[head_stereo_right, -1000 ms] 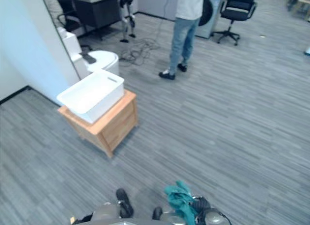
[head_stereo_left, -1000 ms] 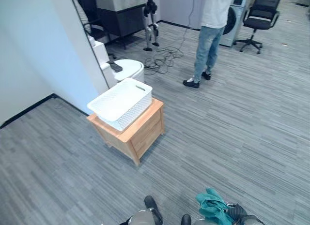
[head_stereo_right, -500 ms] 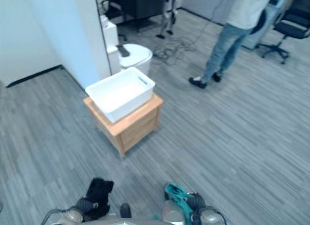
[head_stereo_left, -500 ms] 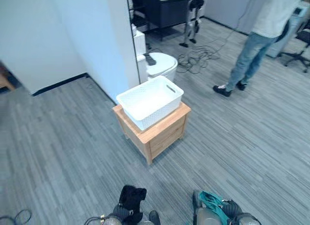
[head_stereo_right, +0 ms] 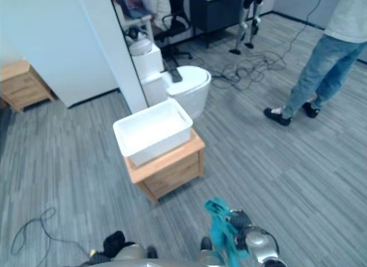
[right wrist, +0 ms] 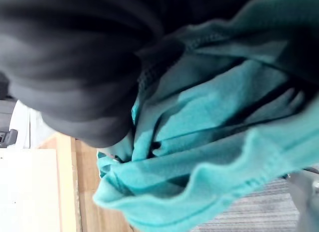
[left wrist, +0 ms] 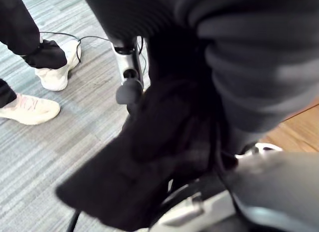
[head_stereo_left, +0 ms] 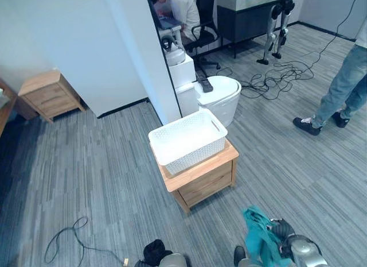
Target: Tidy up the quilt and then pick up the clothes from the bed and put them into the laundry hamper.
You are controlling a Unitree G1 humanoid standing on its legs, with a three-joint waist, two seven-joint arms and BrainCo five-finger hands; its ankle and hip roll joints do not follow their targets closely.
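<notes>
- Closest in, the right hand point(head_stereo_left: 287, 235) sits low at the robot's right with a teal garment point(head_stereo_left: 257, 235) bunched over it. In its own wrist view the cloth point(right wrist: 209, 132) spills over the dark cover and hides the fingers, so I can't say how they grip.
- Over on the other side, the left hand point(left wrist: 199, 107) has a black garment point(head_stereo_left: 153, 251) hanging from it. That wrist view shows dark cloth draped under the cover, fingers buried, so the grip can't be read here either.
- Progress check: both garments are off the bed and in transit, neither is dropped yet. Only a sliver of the bed is on show, so the tidying can't be judged.
- Straight ahead, the white laundry hamper point(head_stereo_left: 189, 142) looks empty, perched on a low wooden cabinet point(head_stereo_left: 200, 175). That's the target, a short way off over bare grey floor point(head_stereo_left: 86, 181).
- Watch the loose black cable point(head_stereo_left: 66, 235) snaking on the floor to the left, clear of the direct line.
- Just behind the hamper stands a white toilet point(head_stereo_left: 221, 95) against a white partition wall point(head_stereo_left: 143, 54).
- Further out: a small wooden nightstand point(head_stereo_left: 49, 95) far left, a person in jeans point(head_stereo_left: 341, 80) standing to the right, and a tangle of cords point(head_stereo_left: 281, 77) beyond.
</notes>
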